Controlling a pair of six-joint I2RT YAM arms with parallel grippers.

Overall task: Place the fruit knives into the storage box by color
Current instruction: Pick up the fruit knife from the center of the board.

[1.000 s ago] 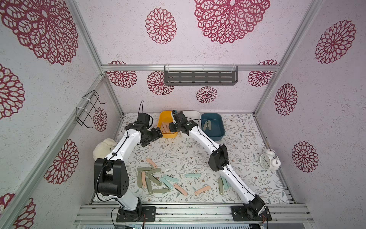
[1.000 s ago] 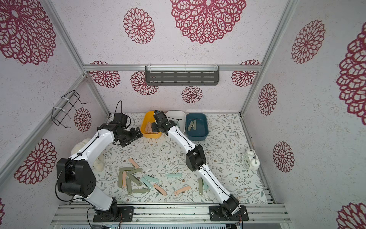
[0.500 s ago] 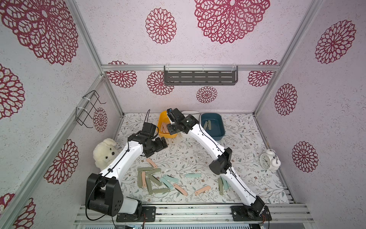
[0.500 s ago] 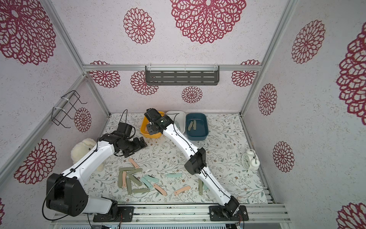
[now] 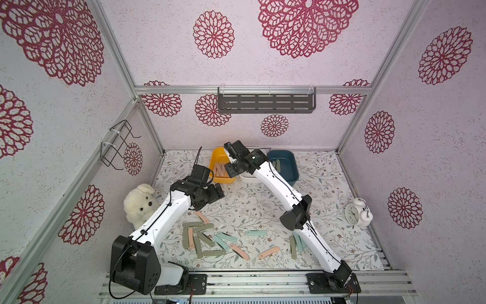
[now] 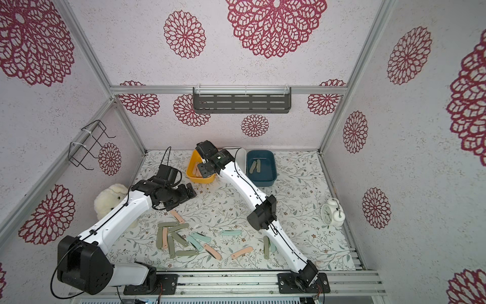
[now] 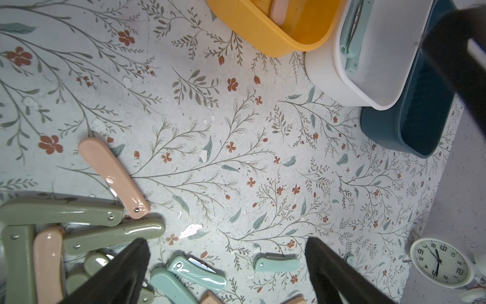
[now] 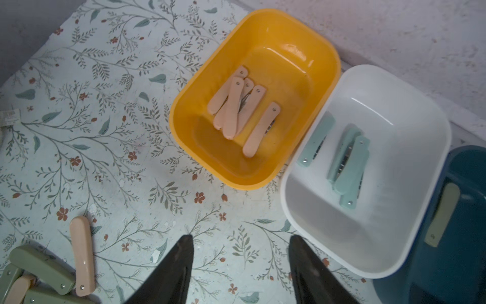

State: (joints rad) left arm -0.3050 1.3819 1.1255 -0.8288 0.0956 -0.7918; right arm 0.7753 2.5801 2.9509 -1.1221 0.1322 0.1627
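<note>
Several fruit knives (image 5: 205,238) in pink, teal and olive lie scattered on the front of the floral mat. At the back stand three storage boxes. The yellow box (image 8: 174,123) holds several pink knives (image 8: 234,108). Teal knives (image 8: 349,163) lie in the white box (image 8: 285,200), and two olive knives lie in the dark blue box (image 8: 468,237). My left gripper (image 7: 226,240) hangs open and empty above the mat, with a pink knife (image 7: 113,176) and a teal knife (image 7: 276,263) below it. My right gripper (image 8: 240,237) is open and empty above the mat, just in front of the yellow and white boxes.
A white plush dog (image 5: 140,202) sits at the left edge beside the left arm. An alarm clock (image 5: 357,215) stands at the right edge. A wire rack (image 5: 115,147) hangs on the left wall and a dark shelf (image 5: 265,101) on the back wall.
The left arm has drawn back from the yellow box toward the loose knives at the front. The right gripper stays over the boxes and its jaws have spread.
</note>
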